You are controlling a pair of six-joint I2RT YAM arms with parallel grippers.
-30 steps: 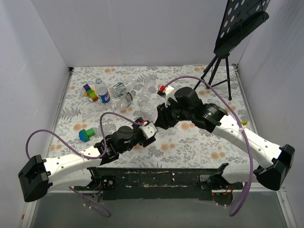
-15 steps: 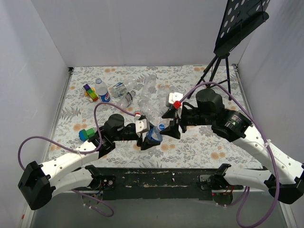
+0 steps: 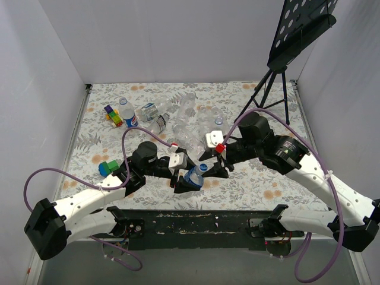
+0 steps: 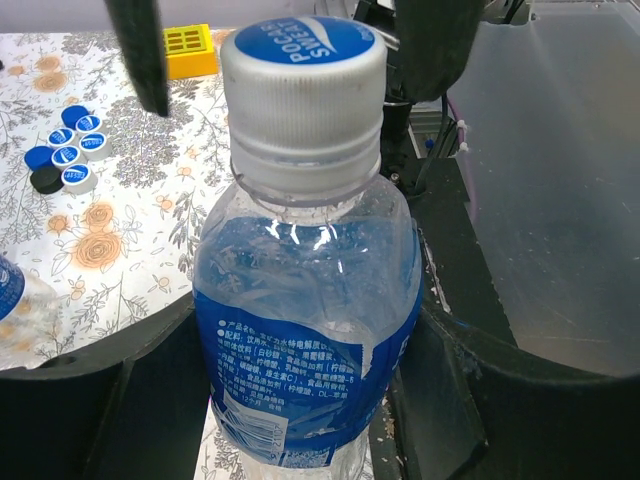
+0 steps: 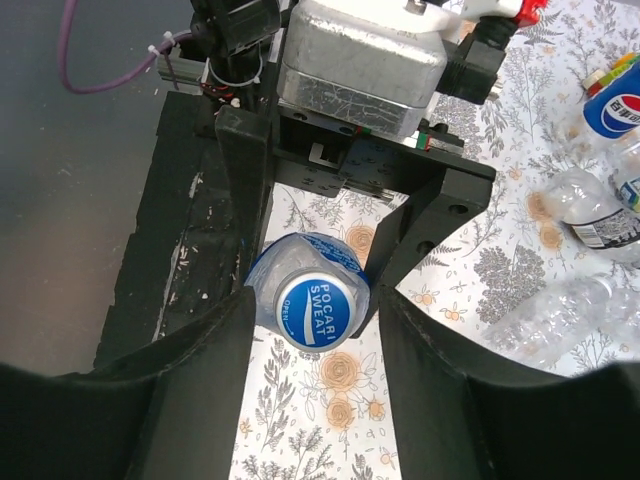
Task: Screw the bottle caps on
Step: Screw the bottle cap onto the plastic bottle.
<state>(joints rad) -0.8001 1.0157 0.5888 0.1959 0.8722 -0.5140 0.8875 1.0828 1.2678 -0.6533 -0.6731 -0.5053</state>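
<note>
**Top view.** The left jaws are closed on the body of a bottle (image 3: pixel 192 178), held over the front centre of the bench (image 3: pixel 249 184). A cap (image 3: pixel 202 167) sits on its neck. The right jaws reach in from the right and flank the cap. Other bottles (image 3: pixel 178 122) lie in a cluster toward the far left of the bench, well apart from the held one. A green-and-blue toy (image 3: pixel 107 168) lies near the left arm (image 3: pixel 89 199). A tripod (image 3: pixel 272 89) stands at the far right.

**Left wrist view.** The bottle (image 4: pixel 300 300) fills the centre. The left fingers (image 4: pixel 100 400) press against its label band from both sides. The cap (image 4: pixel 303 70), blue on top with pale sides, is seated on the neck; how tightly cannot be told. Loose caps (image 4: pixel 66 156) lie grouped on the bench at the left, with a yellow block (image 4: pixel 188 50) beyond them.

**Right wrist view.** The camera looks down onto the cap (image 5: pixel 320 308). The right fingers (image 5: pixel 190 400) stand either side of it with a gap on each side, so the right jaws are partly open and hold nothing. The left fingers (image 5: pixel 245 200) clamp the bottle just below its shoulder. Other bottles (image 5: pixel 590 215) lie at the right
</note>
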